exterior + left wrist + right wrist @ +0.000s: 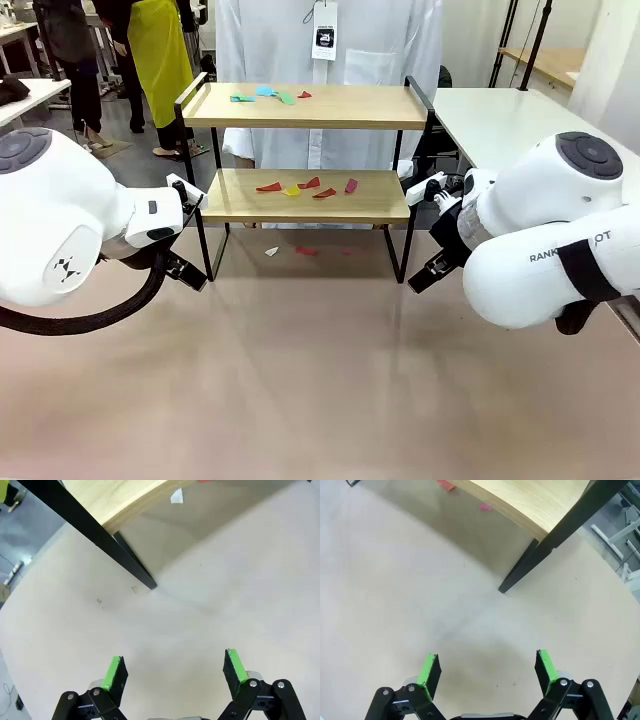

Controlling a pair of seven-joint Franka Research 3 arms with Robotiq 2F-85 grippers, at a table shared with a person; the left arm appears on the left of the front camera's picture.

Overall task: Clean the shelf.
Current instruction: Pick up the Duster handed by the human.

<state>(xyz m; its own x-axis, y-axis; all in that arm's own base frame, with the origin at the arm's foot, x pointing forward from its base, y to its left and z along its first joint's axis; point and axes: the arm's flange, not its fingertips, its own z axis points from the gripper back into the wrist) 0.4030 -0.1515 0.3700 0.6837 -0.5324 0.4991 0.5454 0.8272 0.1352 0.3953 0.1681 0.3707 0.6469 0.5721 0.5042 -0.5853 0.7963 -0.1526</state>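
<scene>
Your left gripper [175,661] and right gripper [487,659] gape wide, empty, before the two-tier light-wood, black-framed shelf [300,106]. Your white right arm [540,255] reads "RANK…OT", partly covered.

The shelf [350,106] stands on the table [300,380], coloured scraps [310,184] on both boards.

The shelf [350,106] has smooth matt boards of pale wood in a thin black metal frame. The table [300,380] is matt beige and smooth. The left arm [60,215] and the right arm [545,245] have glossy white plastic shells.
</scene>
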